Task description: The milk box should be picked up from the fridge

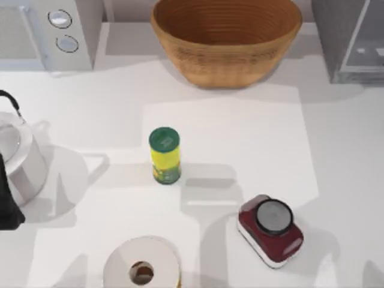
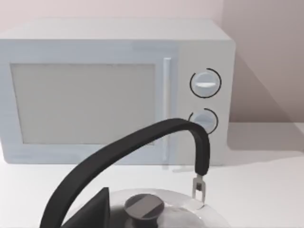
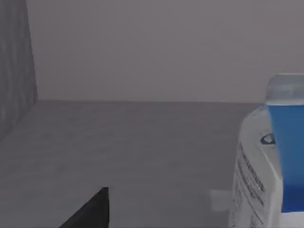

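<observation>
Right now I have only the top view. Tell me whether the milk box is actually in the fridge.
Observer: Yes. The right wrist view shows the milk box standing upright on the fridge shelf.
Operator: Describe its markings.
Observer: One face carries a blue panel beneath a pale top.
Operator: Report the left wrist view.
Observer: It looks over the kettle at the microwave, whose door is shut.

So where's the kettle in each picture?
Top view: the kettle is at the left edge.
Left wrist view: the kettle is close up, in front of the microwave.
Right wrist view: this one faces the milk box inside the fridge.
Shared landmark: the two-knob microwave, in the top and left wrist views.
</observation>
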### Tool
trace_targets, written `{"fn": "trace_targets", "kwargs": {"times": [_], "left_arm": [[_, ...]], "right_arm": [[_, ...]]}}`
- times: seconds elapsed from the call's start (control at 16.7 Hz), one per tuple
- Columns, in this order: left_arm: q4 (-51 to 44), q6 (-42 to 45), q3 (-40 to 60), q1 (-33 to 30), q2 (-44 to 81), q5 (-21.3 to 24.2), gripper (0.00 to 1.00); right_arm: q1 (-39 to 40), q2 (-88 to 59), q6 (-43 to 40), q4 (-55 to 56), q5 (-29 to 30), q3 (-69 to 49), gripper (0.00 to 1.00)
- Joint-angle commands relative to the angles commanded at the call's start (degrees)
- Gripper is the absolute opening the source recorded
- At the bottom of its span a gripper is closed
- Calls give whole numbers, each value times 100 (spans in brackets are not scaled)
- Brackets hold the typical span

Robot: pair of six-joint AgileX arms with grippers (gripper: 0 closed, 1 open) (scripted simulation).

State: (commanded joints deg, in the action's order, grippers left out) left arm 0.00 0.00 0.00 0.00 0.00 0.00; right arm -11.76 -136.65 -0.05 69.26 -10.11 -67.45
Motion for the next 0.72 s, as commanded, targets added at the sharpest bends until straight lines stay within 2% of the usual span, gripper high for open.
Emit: {"fn": "trace_targets", "kwargs": {"times": [0.3, 0.6, 0.72], "left_arm": [[0, 0, 0, 0, 0, 0, 100], [0, 0, 0, 0, 0, 0, 100], [0, 0, 0, 0, 0, 0, 100]], "right_arm": [[-260, -401, -2, -475, -256, -880, 100], [-340, -440, -3, -512, -332, -963, 100], [-340, -440, -3, -512, -332, -963, 85]]}}
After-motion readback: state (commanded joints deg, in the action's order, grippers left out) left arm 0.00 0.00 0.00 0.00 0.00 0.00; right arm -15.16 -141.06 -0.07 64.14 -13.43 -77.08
